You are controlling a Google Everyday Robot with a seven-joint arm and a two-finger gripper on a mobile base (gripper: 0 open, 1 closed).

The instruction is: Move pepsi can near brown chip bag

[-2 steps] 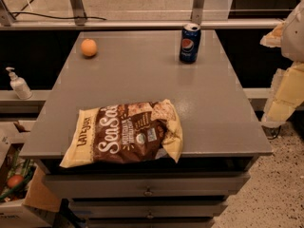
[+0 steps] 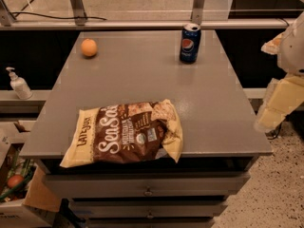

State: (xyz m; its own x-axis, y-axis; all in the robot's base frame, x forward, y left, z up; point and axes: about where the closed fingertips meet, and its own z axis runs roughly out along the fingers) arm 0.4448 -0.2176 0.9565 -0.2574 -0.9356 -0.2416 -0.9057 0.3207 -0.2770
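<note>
The pepsi can (image 2: 190, 43) is dark blue with a silver top and stands upright at the far right of the grey table (image 2: 142, 80). The brown chip bag (image 2: 126, 133) has pale yellow edges and white lettering. It lies flat at the table's front edge, left of centre and well apart from the can. My gripper (image 2: 274, 44) is at the right edge of the view with the pale arm (image 2: 282, 101), off the table's right side, to the right of the can and touching nothing.
An orange (image 2: 89, 47) sits at the table's far left. A metal rail (image 2: 118, 25) runs behind the table. A soap dispenser (image 2: 18, 83) stands on a low shelf at the left. Drawers (image 2: 147, 191) are below the tabletop, and a box (image 2: 19, 194) sits on the floor at the lower left.
The can, bag and orange have not moved. The arm at the right edge has shifted slightly downward.
</note>
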